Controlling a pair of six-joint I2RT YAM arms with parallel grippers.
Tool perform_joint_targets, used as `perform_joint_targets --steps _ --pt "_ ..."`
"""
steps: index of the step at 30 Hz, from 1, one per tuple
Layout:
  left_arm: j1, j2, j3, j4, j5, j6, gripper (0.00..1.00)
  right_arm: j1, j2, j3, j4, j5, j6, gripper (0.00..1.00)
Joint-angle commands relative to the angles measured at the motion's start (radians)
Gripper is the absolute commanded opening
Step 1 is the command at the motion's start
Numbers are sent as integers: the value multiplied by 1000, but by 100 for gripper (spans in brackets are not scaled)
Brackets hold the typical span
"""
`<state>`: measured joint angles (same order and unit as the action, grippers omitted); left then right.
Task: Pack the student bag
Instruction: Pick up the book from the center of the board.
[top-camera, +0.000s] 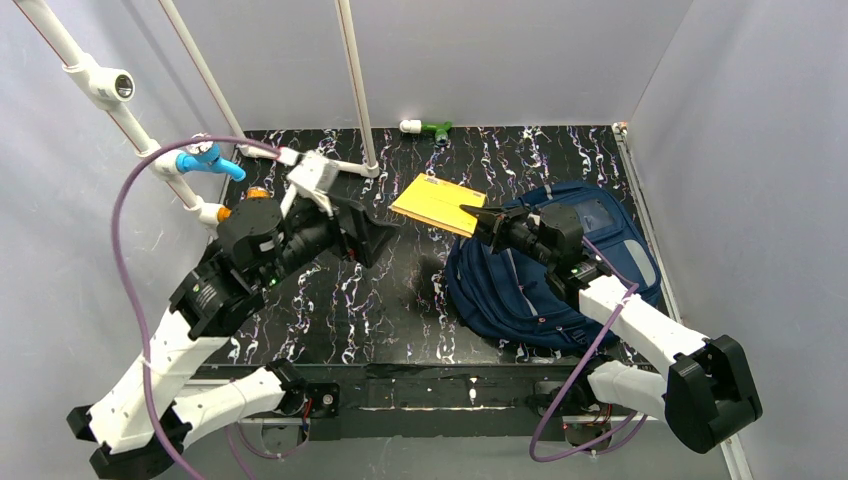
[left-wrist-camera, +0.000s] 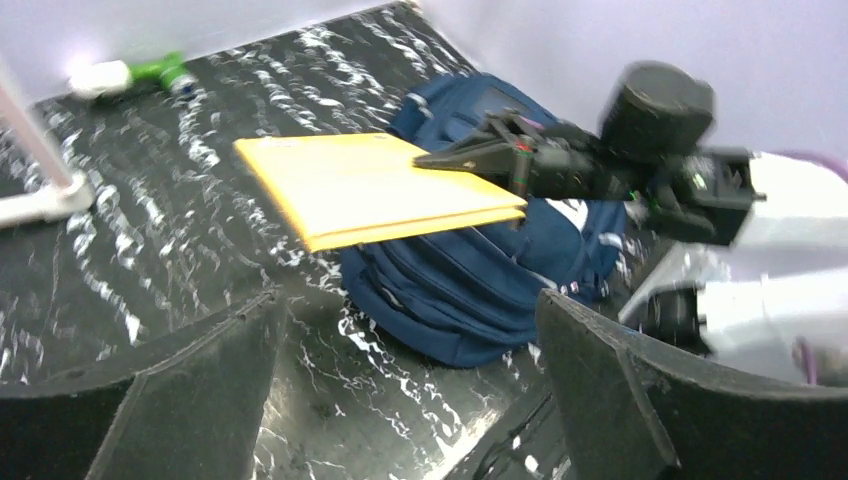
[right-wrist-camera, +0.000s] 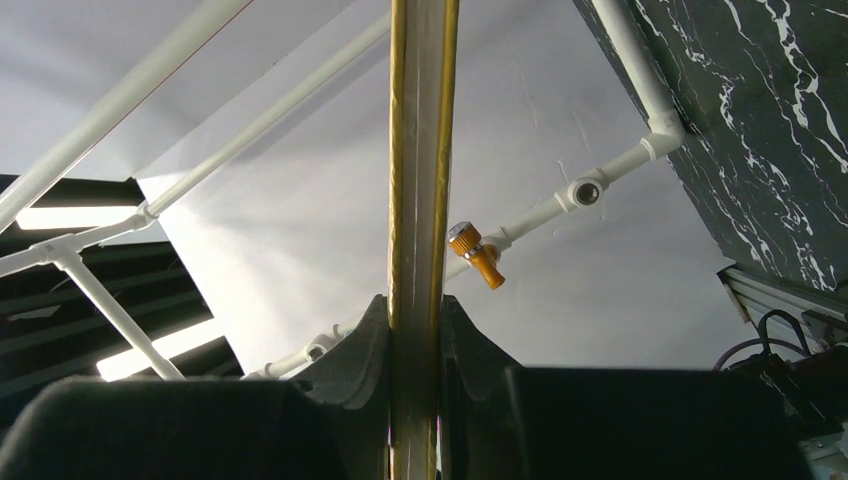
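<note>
Logging biggest item first: student bag (top-camera: 505, 290), navy, slumped flat on right half of black marbled table (top-camera: 330, 310), directly beneath right arm. Cannot make out an open mouth on it from any view, so leaving zip state unrecorded. Next in size, yellow book: held aloft, roughly level, reaching out over bare tabletop just beyond bag's left-rear edge, apparently clear of the fabric. Pinched along its right-hand edge by right gripper (top-camera: 480, 220), clamped tight. Confirmed in wrist view, with book edge squeezed between both pads. Left gripper (top-camera: 372, 235) spread wide and grasping nothing, hovering mid-table, pointed toward book and bag, near both but apart from each. Judging step in hand as passing book from right gripper to left. Reckoning little of packing done, with nothing seen inside bag. Judging next move to be left gripper closing on book, then right gripper letting go. Flagging risk of sag or swing from a grip at one edge only. Smallest, for completeness: green-and-white item (top-camera: 428, 127) at table's far edge, well apart from everything else.
</note>
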<state>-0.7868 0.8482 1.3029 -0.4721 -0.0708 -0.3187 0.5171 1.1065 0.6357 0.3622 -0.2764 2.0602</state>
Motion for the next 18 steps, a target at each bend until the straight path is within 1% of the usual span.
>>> perform_joint_targets --steps 1,2,3,6,10,14,18 --pt "-2 92 70 -6 376 359 92 -3 -40 71 105 -16 200 1" --pt "-3 102 66 -9 416 449 91 -3 -40 71 100 -15 199 1" --pt "-10 109 60 -11 419 546 91 -3 -42 72 98 -14 198 1" --pt "-51 128 51 -14 324 794 94 -3 -45 76 86 -8 193 1" --pt "-98 188 72 -13 234 1031 96 -3 -48 88 45 -12 169 1" --pt "-201 261 83 -45 141 1205 98 -3 -48 106 16 -14 154 1" --pt "-260 336 75 -49 6 1312 95 -3 -41 132 -18 -21 127 1"
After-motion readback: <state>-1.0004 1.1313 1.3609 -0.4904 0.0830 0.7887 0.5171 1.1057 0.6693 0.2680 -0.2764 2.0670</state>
